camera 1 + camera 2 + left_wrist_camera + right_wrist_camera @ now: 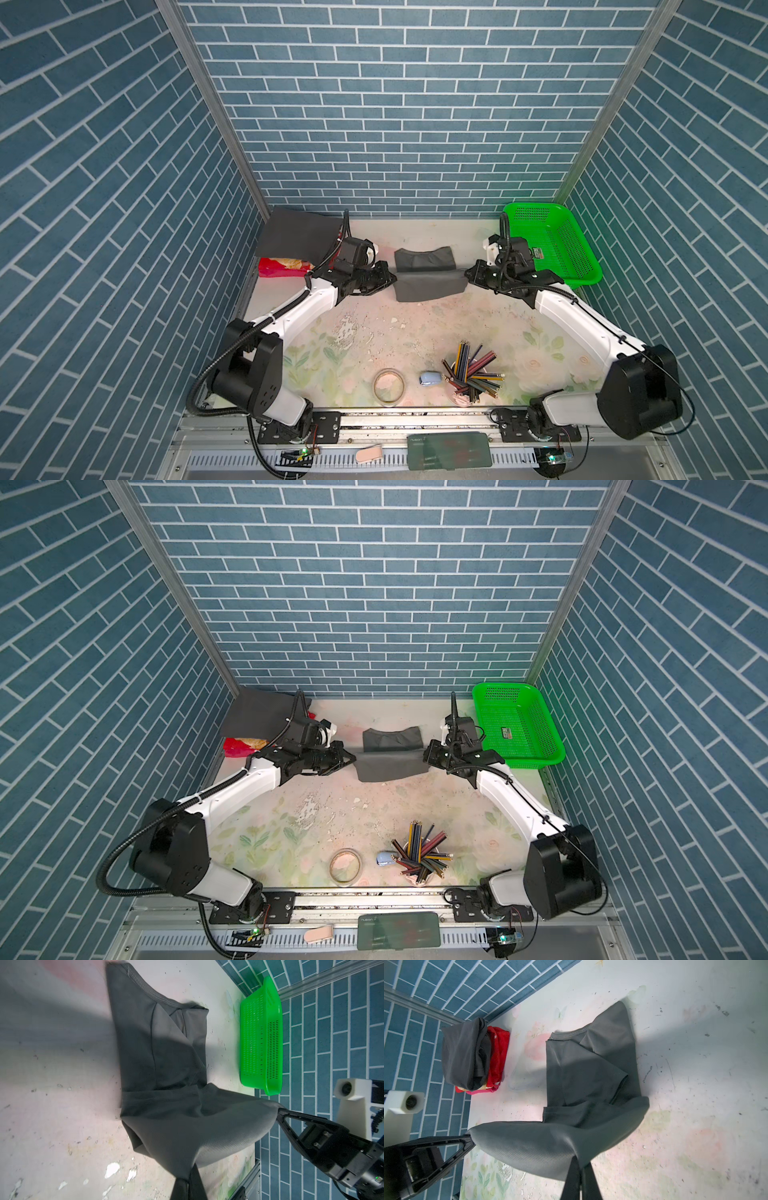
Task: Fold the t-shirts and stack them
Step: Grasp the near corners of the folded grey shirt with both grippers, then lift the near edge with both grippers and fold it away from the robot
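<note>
Here, mid-fold: the mid-grey t-shirt (428, 272) lies at the far centre of the table (374, 332). Its collar half is flat on the surface, and its near hem is raised and stretched between my two arms.

The cloth is light, thin and limp. Both wrist views show it sagging in a shallow belly between the two grips. I judge it will carry no shape of its own, so it should be taken at two corners of one edge and drawn taut, or the fold will crumple. The weave looks smooth, so a pinch at the very hem may slip.

Left gripper (392, 277): jaws closed on the left corner of the raised hem. Right gripper (467, 275): jaws closed on the right corner, the fingertips (282, 1110) pinching a small peak of fabric.

The darker charcoal t-shirt (297, 237) lies in the far left corner, folded on top of other folded clothes, a red one among them. It is well apart from the green basket (582, 278) at the far right.
</note>
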